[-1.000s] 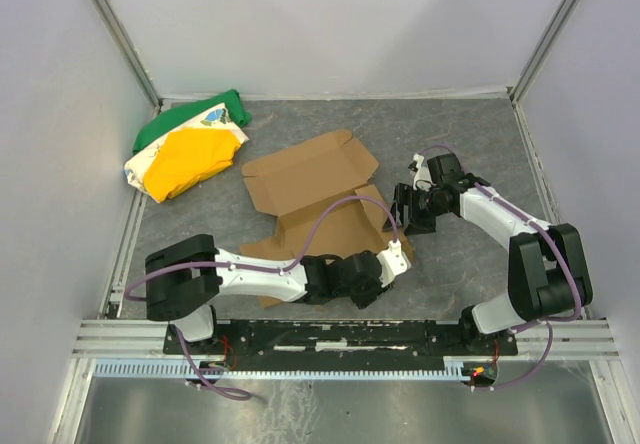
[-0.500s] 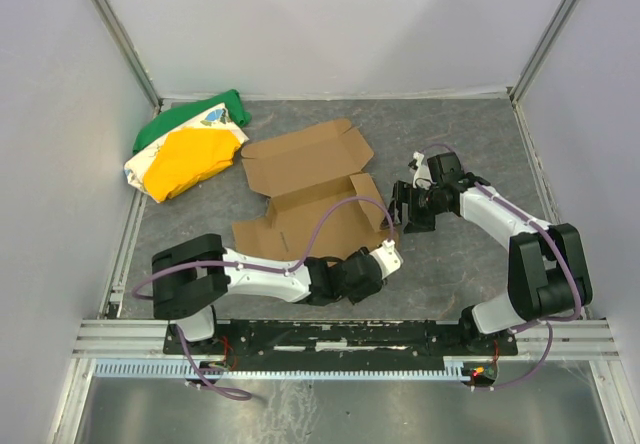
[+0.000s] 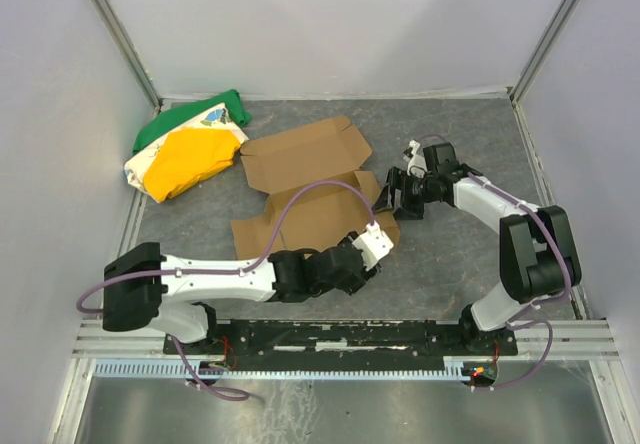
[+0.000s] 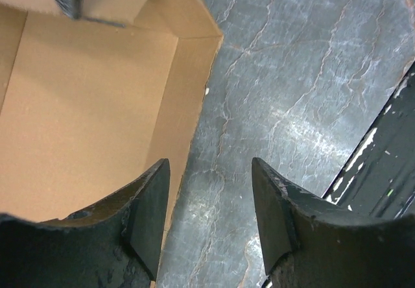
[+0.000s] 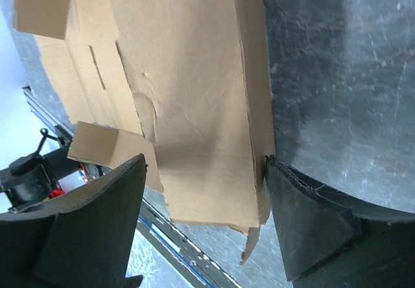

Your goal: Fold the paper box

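When looking down from overhead, find the plain brown die-cut cardboard paper box spread open near the middle of the frame, on the mottled grey table, inside facing up. Made up of two broad panels, one above the other in the frame, each with its long axis running left to right and tilting slightly up toward the right. Small flaps raised at the right ends.

Note the white-and-black left gripper at the lower right corner of the lower panel. Note the black right gripper just beside that panel's right end, a little higher in the frame.

From the left wrist, see the left gripper released, jaws apart with only table between. Paper box fills the upper left there, its side edge running down to the left finger.

From the right wrist, see the right gripper spread wide, with a panel of the paper box spanning the gap, long edge running top to bottom of the frame. Contact with the pads not discernible.

Well apart, at upper left overhead, spot the crumpled green, yellow and white cloth bundle by the table's left edge.
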Action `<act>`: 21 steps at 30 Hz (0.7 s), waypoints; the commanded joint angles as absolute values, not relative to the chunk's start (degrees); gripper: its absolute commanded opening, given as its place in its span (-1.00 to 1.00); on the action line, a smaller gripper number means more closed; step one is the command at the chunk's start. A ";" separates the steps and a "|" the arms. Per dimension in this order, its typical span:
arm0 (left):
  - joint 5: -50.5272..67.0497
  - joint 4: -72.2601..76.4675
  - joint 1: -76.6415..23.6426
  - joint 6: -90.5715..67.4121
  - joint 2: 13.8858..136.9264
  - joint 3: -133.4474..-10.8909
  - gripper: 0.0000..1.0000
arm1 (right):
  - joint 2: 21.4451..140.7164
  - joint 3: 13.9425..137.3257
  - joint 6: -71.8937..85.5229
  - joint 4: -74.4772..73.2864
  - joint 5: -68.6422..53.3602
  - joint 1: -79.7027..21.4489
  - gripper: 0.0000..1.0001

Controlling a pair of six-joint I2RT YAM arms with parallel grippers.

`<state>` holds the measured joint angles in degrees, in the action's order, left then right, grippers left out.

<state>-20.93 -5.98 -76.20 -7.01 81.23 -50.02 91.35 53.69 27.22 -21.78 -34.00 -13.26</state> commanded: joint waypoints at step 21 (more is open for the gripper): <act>-20.89 -0.96 -72.56 1.84 96.71 -47.23 0.11 | 96.96 58.63 33.34 -10.25 -47.62 -8.37 0.64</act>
<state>-23.40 -1.67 -74.02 0.99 95.07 -46.65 96.57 57.87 33.41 -12.45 -46.04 -8.84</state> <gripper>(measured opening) 0.592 0.820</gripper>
